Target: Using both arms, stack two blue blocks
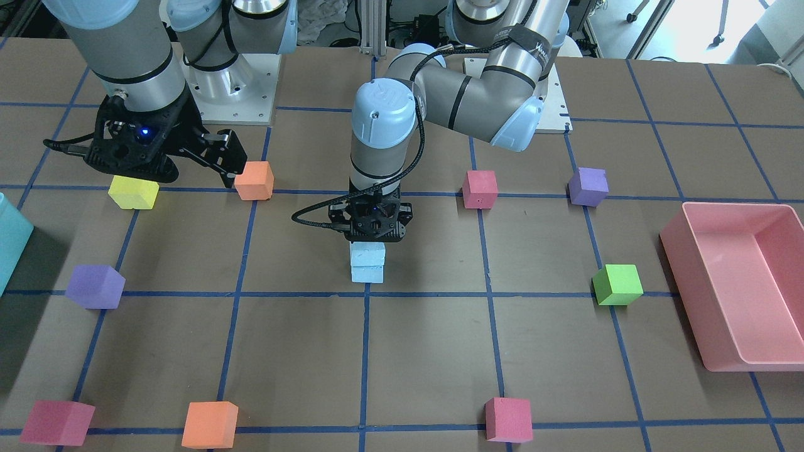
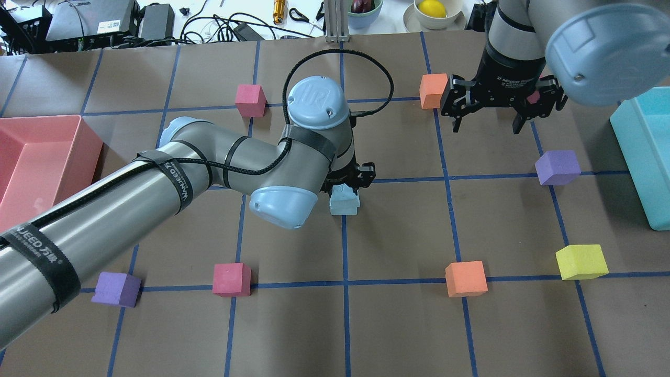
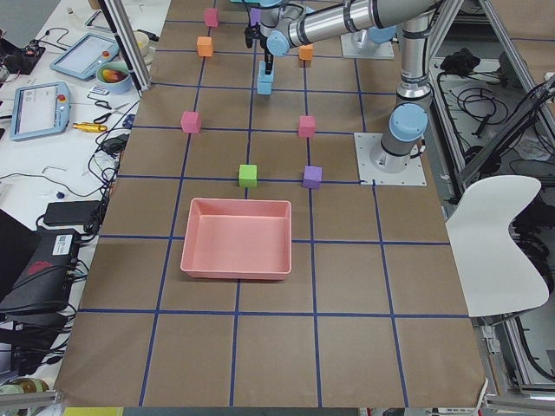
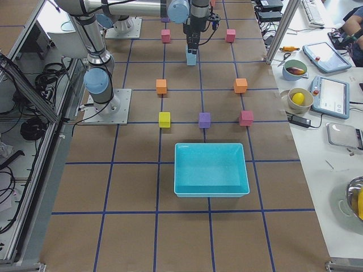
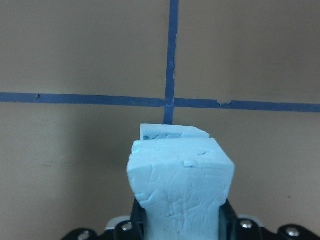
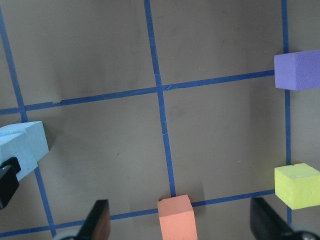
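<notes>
table (image 1: 301, 351): brown top with a blue tape grid; it carries all the cubes and both bins.
left arm (image 1: 477, 94): reaches to the middle of the table, wrist pointing straight down over the stack.
right arm (image 1: 125, 56): raised on its own side, well apart from the stack.
pink bin (image 1: 688, 295): on the left arm's side; plays no part in this step.
turquoise bin (image 4: 211, 191): on the right arm's side; likewise idle.
right fingers (image 2: 453, 107): spread wide apart with nothing between them, hanging above the table between an orange cube (image 1: 254, 180) and a yellow cube (image 1: 133, 192).
left fingers (image 5: 225, 217): opening to release the upper blue block, as the left wrist view shows.
upper blue block (image 1: 367, 253): sits on top of the lower one near the central tape crossing. The faces look to be touching in the front-facing view. It is slightly offset, so an edge of the lower block peeks out beyond it in the left wrist view.
lower blue block (image 1: 367, 274): flat on the table beside a tape line, nothing gripping it.
done (judgement): the stack is formed, one blue block on the other.
left (judgement): finish letting go of the upper block, lift the left arm straight up so the offset block is not dragged off, and confirm the stack stands alone.
</notes>
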Robot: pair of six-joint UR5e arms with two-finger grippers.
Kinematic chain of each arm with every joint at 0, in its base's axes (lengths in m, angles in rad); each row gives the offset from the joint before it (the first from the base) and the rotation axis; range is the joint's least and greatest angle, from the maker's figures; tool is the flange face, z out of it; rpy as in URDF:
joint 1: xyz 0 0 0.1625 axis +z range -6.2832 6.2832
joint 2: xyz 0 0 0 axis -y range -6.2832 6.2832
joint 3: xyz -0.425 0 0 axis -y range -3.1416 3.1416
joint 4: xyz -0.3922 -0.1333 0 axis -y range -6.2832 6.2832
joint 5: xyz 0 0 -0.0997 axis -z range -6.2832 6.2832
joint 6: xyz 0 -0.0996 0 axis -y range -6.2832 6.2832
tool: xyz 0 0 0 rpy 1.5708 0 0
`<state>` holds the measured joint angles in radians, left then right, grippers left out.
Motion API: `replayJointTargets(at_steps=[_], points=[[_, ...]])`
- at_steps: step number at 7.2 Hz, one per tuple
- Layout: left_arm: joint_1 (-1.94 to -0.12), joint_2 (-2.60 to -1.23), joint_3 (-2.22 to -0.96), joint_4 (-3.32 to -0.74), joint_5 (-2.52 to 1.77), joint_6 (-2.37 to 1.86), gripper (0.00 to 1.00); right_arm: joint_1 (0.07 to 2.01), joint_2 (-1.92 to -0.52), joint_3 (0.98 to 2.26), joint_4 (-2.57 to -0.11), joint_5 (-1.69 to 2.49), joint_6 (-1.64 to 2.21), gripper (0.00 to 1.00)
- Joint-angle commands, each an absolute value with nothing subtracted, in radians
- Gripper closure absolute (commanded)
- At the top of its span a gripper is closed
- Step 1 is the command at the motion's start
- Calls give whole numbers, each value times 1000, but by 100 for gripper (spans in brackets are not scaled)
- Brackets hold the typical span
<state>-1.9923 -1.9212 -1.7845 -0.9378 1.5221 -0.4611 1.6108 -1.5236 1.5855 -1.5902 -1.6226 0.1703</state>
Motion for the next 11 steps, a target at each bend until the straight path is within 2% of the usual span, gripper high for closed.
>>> replayJointTargets(at_steps=[1,3,5,7,9,11], points=[[-1993,-1937,-1784,-910,1525,-466,0,1611,-1534,1585,-1589,-1617,170,0],[-1993,-1919,-1776,-894,1525,-471,0,1611,-1534,1585,-1589,-1617,170,0],[-1961,-1855,-1708,-969,1528,-434,0,1611,-1555,1585,-1588,-1618,132,0],[-1837,-1763,-1611,-1221,1584,-199,0,1611,-1568,1585,-1588,-1609,68,0],[-1664,-1674,-1597,-1320,1580,7,0,1611,-1578,1585,-1588,-1548,28,0],[-1583,-1587,-1592,-1394,1574,87,0,1609,-1577,1585,-1577,-1549,17,0]])
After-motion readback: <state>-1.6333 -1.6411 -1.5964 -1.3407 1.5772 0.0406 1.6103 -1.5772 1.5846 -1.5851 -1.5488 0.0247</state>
